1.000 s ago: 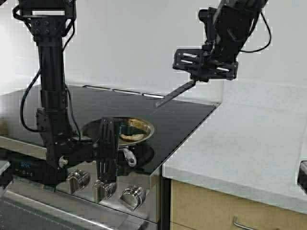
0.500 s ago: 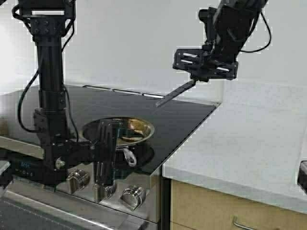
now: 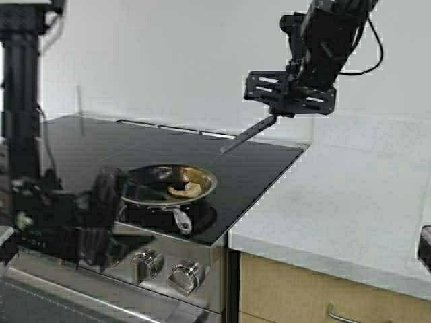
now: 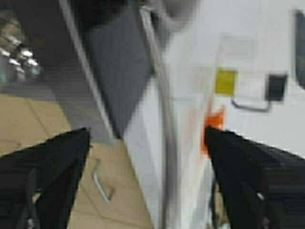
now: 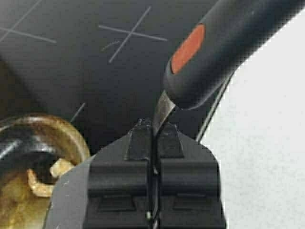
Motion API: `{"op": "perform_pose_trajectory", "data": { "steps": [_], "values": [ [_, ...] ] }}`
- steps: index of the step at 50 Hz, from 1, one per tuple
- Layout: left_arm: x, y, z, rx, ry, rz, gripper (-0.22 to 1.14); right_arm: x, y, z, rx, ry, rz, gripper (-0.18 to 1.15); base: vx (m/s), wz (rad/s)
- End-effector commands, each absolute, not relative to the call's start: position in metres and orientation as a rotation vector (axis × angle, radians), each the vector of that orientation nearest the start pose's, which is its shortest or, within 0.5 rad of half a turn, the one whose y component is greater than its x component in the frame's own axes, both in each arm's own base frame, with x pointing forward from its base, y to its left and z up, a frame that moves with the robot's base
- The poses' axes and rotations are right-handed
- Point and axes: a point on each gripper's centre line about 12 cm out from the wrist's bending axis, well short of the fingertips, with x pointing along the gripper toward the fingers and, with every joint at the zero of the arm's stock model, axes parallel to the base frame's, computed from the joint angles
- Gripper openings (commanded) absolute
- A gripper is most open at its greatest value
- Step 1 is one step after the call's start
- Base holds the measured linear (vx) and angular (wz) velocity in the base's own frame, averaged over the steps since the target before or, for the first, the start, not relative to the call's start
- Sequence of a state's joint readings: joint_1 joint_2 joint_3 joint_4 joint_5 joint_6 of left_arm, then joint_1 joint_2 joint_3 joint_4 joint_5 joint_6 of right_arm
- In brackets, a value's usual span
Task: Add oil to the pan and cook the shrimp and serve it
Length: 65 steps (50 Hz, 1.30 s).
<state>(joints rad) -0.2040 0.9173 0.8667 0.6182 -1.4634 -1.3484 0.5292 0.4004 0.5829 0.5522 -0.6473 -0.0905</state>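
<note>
The left end effector [image 3: 101,215] sits low at the stove's front edge, its fingers spread wide with nothing between them. The round shallow steel pan [image 3: 168,185], dark and browned inside, lies just beyond it and to its right on the black glass cooktop [image 3: 256,168], the stub handle [image 3: 180,220] pointing back toward the robot. Pale curved shrimp [image 3: 187,191] rest in the pan's right half. Farther off, well above and beyond the pan to its right, the right end effector [image 3: 289,101] is clamped on a black-handled spatula [image 3: 246,134] whose long axis slants down-left toward the pan. This raised arm seems better placed to reach the shrimp.
</note>
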Motion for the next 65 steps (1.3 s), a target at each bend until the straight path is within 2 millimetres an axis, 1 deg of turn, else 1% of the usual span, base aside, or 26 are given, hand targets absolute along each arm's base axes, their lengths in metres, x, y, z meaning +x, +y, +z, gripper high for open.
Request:
{"op": "perform_pose_trajectory", "data": {
  "steps": [1, 5, 6, 8, 11, 15, 17, 18, 19, 21, 26, 31, 34, 35, 37, 41, 46, 47, 49, 52, 56, 61, 65],
  "values": [
    [0.282, -0.105, -0.027, -1.22, 0.726, -0.491, 0.97, 0.399, 0.19, 0.12, 0.221, 0.336, 0.147, 0.09, 0.0, 0.0],
    [0.277, -0.088, -0.008, -1.189, 0.666, -0.464, 0.88, 0.394, 0.189, 0.127, 0.228, 0.344, 0.154, 0.09, 0.0, 0.0],
    [0.275, -0.082, -0.001, -1.178, 0.647, -0.45, 0.82, 0.393, 0.188, 0.129, 0.231, 0.349, 0.154, 0.09, 0.0, 0.0],
    [0.273, -0.076, 0.009, -1.163, 0.621, -0.441, 0.71, 0.392, 0.186, 0.135, 0.24, 0.364, 0.158, 0.09, 0.0, 0.0],
    [0.271, -0.071, 0.022, -1.138, 0.594, -0.437, 0.5, 0.391, 0.184, 0.141, 0.252, 0.404, 0.166, 0.09, 0.0, 0.0],
    [0.272, -0.07, 0.041, -1.1, 0.564, -0.452, 0.11, 0.392, 0.172, 0.152, 0.277, 0.451, 0.16, 0.09, 0.0, 0.0],
    [0.273, -0.07, 0.05, -1.082, 0.545, -0.464, -0.03, 0.392, 0.163, 0.159, 0.291, 0.476, 0.153, 0.09, 0.0, 0.0],
    [0.274, -0.07, 0.055, -1.073, 0.535, -0.469, -0.09, 0.393, 0.157, 0.161, 0.298, 0.492, 0.147, 0.09, 0.0, 0.0],
    [0.275, -0.07, 0.06, -1.064, 0.523, -0.474, -0.1, 0.393, 0.152, 0.165, 0.304, 0.503, 0.143, 0.09, 0.0, 0.0],
    [0.276, -0.07, 0.07, -1.044, 0.504, -0.48, -0.08, 0.393, 0.139, 0.171, 0.315, 0.532, 0.13, 0.09, 0.0, 0.0],
    [0.278, -0.067, 0.092, -0.972, 0.481, -0.47, 0.08, 0.393, 0.102, 0.191, 0.339, 0.58, 0.095, 0.09, 0.0, 0.0],
    [0.281, -0.062, 0.107, -0.873, 0.499, -0.409, 0.08, 0.391, 0.055, 0.209, 0.338, 0.612, 0.039, 0.09, 0.0, 0.0],
    [0.283, -0.057, 0.114, -0.81, 0.521, -0.353, 0.07, 0.388, 0.023, 0.217, 0.337, 0.625, -0.012, 0.09, 0.0, 0.0],
    [0.283, -0.055, 0.116, -0.79, 0.527, -0.334, 0.07, 0.386, 0.007, 0.22, 0.339, 0.636, -0.039, 0.09, 0.0, 0.0],
    [0.282, -0.051, 0.121, -0.754, 0.537, -0.297, 0.07, 0.384, -0.016, 0.223, 0.341, 0.655, -0.078, 0.09, 0.0, 0.0],
    [0.28, -0.044, 0.133, -0.696, 0.544, -0.23, 0.07, 0.377, -0.062, 0.223, 0.35, 0.718, -0.159, 0.09, 0.0, 0.0],
    [0.284, -0.036, 0.156, -0.6, 0.51, -0.179, 0.07, 0.367, -0.105, 0.213, 0.361, 0.837, -0.23, 0.09, 0.0, 0.0],
    [0.285, -0.035, 0.158, -0.586, 0.506, -0.177, 0.07, 0.366, -0.111, 0.21, 0.36, 0.861, -0.239, 0.09, 0.0, 0.0],
    [0.287, -0.033, 0.167, -0.498, 0.483, -0.188, 0.07, 0.363, -0.124, 0.202, 0.36, 0.91, -0.261, 0.09, 0.0, 0.0],
    [0.29, -0.033, 0.174, -0.387, 0.456, -0.214, 0.07, 0.359, -0.14, 0.189, 0.352, 0.969, -0.289, 0.09, 0.0, 0.0],
    [0.29, -0.039, 0.176, -0.306, 0.447, -0.245, 0.07, 0.353, -0.157, 0.17, 0.332, 1.032, -0.322, 0.09, 0.0, 0.0],
    [0.287, -0.054, 0.173, -0.299, 0.476, -0.273, 0.07, 0.347, -0.172, 0.147, 0.333, 1.097, -0.354, 0.09, 0.0, 0.0],
    [0.285, -0.061, 0.173, -0.282, 0.502, -0.277, 0.07, 0.342, -0.181, 0.126, 0.342, 1.152, -0.368, 0.09, 0.0, 0.0]
  ]
}}
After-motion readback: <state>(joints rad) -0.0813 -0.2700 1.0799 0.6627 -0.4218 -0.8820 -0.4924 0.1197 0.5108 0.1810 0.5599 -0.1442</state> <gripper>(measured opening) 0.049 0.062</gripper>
